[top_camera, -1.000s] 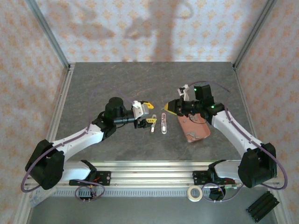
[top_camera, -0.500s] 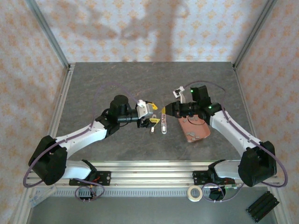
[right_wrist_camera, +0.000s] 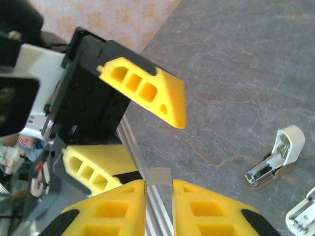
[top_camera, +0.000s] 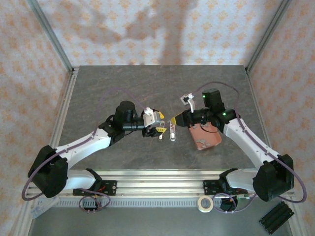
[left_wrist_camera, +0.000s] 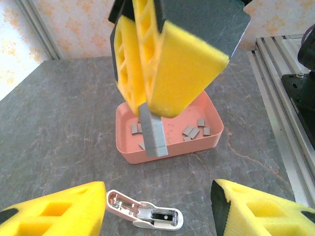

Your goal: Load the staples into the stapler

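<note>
Near the middle of the worktop point(top_camera: 123, 88), a little toward its near edge, the stapler point(left_wrist_camera: 145, 212) lies flat with its top swung open and the silvery channel bare. I see no strip in that channel, so I judge the loading itself not yet done. Picking up a strip is done, though. My right gripper point(right_wrist_camera: 158, 189) hangs above the stapler with its yellow pads point(left_wrist_camera: 189, 69) pressed narrow on one grey strip of staples point(left_wrist_camera: 152, 133). The strip points down out of the pads, and most of its length is free below them. It is above the stapler and not touching it.

The rest of the staples point(left_wrist_camera: 193, 131) lie loose on the floor of the pink tray point(left_wrist_camera: 197, 146). From the top camera, the tray sits just beside the stapler on the side toward the worktop's right edge.

My left gripper point(top_camera: 158, 126) is raised over the worktop on the stapler's other side. Its fingers point(left_wrist_camera: 54, 214) are spread wide, holding nothing and touching nothing that I can make out. The stapler lies below them and apart from both.

What is left, as I read it, is to steady the stapler, seat the strip in the channel and close the top.
</note>
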`<state>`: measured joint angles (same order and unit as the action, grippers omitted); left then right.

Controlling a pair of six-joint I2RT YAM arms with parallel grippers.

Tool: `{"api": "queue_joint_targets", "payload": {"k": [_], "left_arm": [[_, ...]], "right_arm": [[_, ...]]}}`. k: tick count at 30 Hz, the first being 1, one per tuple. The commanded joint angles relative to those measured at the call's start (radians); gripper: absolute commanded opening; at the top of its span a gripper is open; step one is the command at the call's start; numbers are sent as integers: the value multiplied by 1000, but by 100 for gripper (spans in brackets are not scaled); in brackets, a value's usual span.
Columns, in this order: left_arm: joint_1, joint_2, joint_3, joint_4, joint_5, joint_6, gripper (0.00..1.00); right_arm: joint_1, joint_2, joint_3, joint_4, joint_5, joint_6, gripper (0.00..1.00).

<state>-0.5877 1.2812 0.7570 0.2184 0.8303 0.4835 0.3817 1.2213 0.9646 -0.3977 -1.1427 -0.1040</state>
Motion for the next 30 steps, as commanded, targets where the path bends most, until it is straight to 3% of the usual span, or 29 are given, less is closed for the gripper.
{"api": "queue_joint_targets", "payload": {"k": [1, 7, 14, 30], "left_arm": [[-6, -28, 18, -34, 15, 42, 59], [-6, -13, 46, -39, 78, 10, 59], [-6, 25, 94, -34, 179, -77, 59], [-6, 124, 144, 53, 385, -279, 50]], "right_arm": [[4, -17, 59, -60, -53, -199, 19], [3, 37, 143, -237, -78, -421, 18], [3, 57, 185, -306, -86, -526, 17], [4, 79, 229, -368, -96, -612, 17]]}}
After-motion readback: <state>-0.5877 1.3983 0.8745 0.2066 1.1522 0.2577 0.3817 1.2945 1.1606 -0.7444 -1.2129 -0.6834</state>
